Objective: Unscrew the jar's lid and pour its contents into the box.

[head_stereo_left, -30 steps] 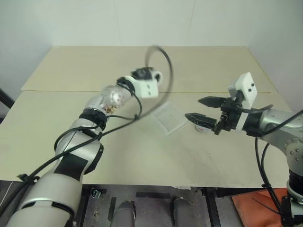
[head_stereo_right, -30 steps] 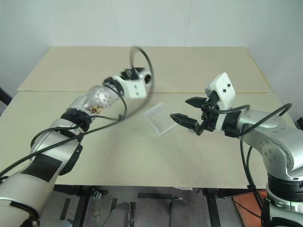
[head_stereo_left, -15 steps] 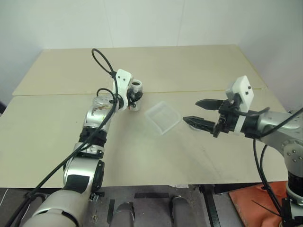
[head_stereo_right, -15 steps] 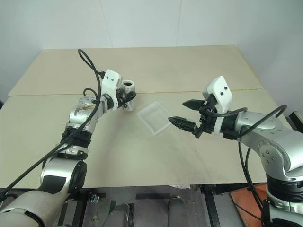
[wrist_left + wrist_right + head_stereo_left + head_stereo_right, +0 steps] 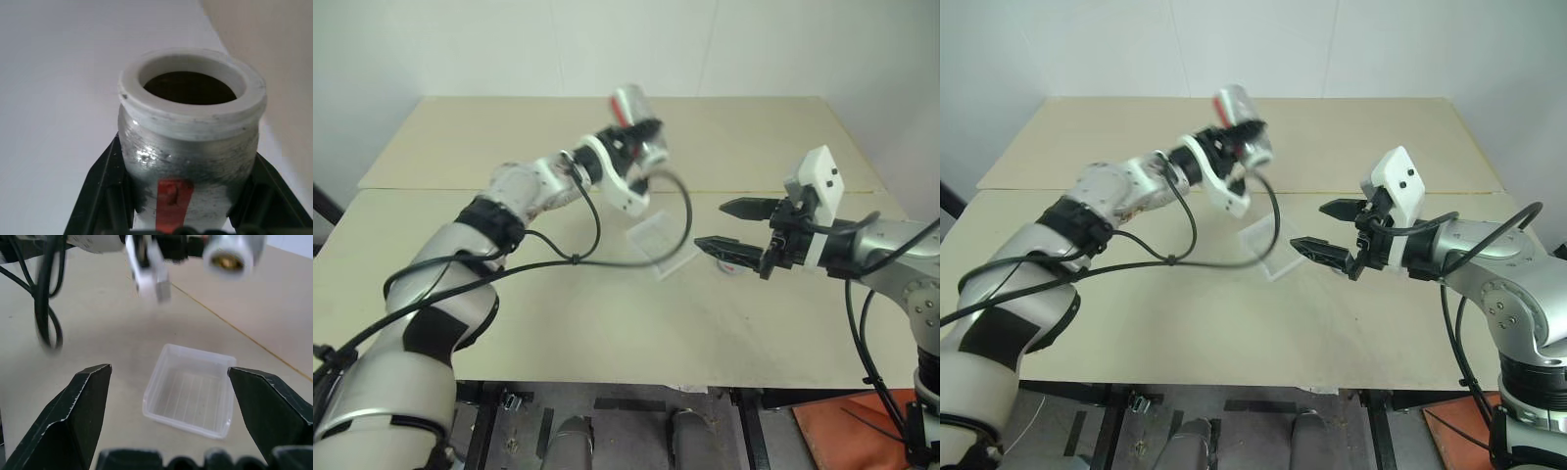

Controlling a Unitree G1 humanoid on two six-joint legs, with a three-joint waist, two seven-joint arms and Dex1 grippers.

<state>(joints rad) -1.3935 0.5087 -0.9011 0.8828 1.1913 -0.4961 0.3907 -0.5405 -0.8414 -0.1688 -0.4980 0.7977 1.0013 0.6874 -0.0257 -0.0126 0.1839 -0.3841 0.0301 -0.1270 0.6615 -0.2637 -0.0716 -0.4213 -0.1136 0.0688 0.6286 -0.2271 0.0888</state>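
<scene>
The jar (image 5: 631,106), uncapped and pinched by the left gripper (image 5: 641,132), has been raised from table height and swung above the box (image 5: 663,245). Pouring is seemingly being set up. The right gripper (image 5: 729,227) is kept spread and empty beside the box.

Table (image 5: 773,323): pale beige top, made of 2 boards; a seam runs left to right between the near board and the far board.
Box (image 5: 658,240): clear square tray, it lies flat on the near board, close to the seam and a little right of the middle.
Lid (image 5: 732,266): small round piece with a red mark, on the near board, right of the box; partly hidden, so I cannot tell more.
</scene>
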